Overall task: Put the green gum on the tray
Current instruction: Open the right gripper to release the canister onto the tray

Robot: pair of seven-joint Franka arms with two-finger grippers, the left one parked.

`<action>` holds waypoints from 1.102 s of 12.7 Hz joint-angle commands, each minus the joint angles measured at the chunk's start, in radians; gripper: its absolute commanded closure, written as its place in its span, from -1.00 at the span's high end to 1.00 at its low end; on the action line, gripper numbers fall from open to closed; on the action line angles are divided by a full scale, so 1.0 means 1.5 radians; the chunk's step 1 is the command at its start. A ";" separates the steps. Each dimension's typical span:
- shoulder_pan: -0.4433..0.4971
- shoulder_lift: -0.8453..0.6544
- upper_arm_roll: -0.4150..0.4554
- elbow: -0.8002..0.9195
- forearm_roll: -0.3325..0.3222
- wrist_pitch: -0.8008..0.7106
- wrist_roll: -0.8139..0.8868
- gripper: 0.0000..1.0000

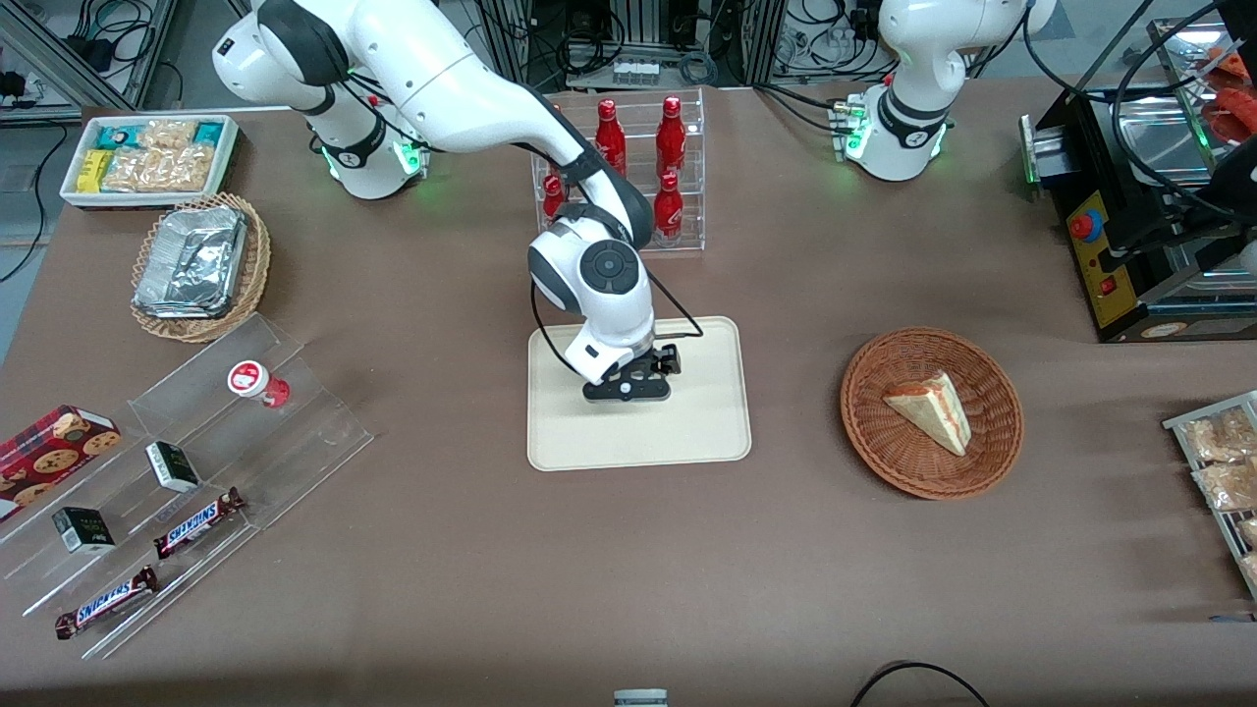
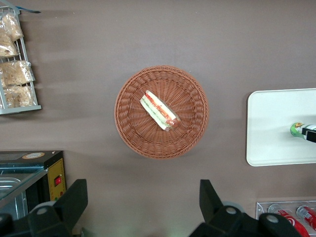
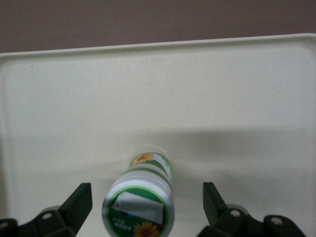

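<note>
The green gum (image 3: 140, 197), a small white bottle with a green-and-white lid, stands upright on the cream tray (image 3: 197, 89). My right gripper (image 3: 146, 205) is open, with one finger on each side of the bottle and a gap showing on both sides. In the front view the gripper (image 1: 628, 389) hangs low over the middle of the tray (image 1: 687, 432) and hides the gum. In the left wrist view the gum (image 2: 296, 130) shows on the tray (image 2: 276, 123), next to the gripper's black tip.
A clear rack of red cola bottles (image 1: 638, 167) stands just farther from the front camera than the tray. A wicker basket with a sandwich (image 1: 931, 412) lies toward the parked arm's end. A red-lidded small bottle (image 1: 257, 381) sits on a clear stepped shelf toward the working arm's end.
</note>
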 commanded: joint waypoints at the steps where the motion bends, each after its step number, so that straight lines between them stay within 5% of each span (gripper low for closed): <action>1: -0.010 -0.053 0.000 -0.002 -0.008 -0.066 -0.029 1.00; 7: -0.066 -0.124 -0.001 -0.005 -0.009 -0.213 -0.186 1.00; 14: -0.155 -0.181 0.000 -0.034 -0.006 -0.263 -0.326 1.00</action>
